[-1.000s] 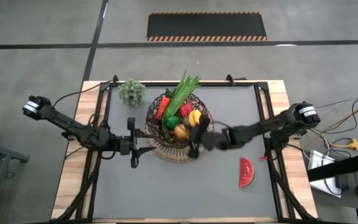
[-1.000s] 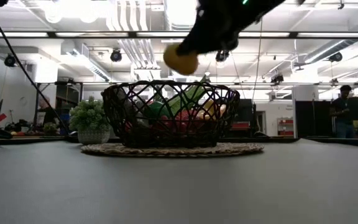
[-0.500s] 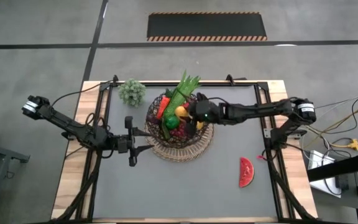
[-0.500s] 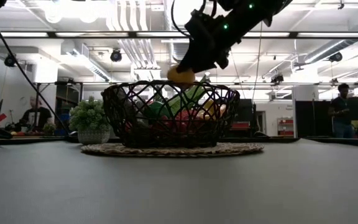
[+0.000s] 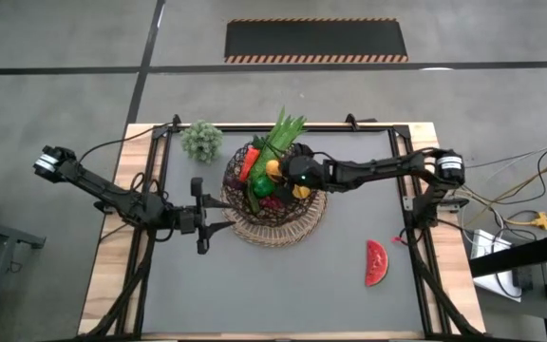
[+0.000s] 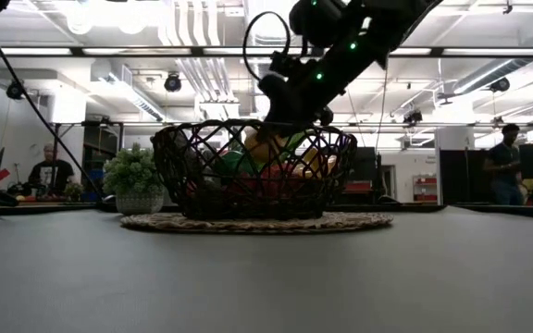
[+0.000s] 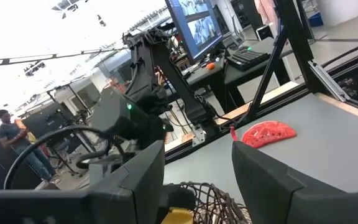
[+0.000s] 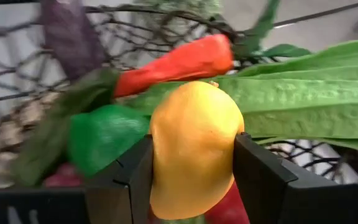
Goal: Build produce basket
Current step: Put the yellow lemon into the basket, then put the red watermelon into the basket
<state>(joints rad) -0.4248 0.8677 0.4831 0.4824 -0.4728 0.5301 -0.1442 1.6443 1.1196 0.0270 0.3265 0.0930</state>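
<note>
Right gripper (image 8: 193, 180) clamps a yellow-orange toy mango (image 8: 193, 148) inside the dark wire basket (image 5: 272, 223); other produce lies half hidden. Left gripper (image 7: 197, 165) gapes apart.

two slim dark arms built of black jointed segments, the left arm (image 5: 112, 195) ending outboard in a rounded grey-white joint cap, the right arm (image 5: 378, 171) in a like pale cap with a dark ring. small green lights dotted along the right arm's wrist housing, a thin black cable looping above it. right hand (image 8: 192, 180) with broad, blocky matte-black fingers (image 8: 263, 177), flat-faced and angular.
</note>
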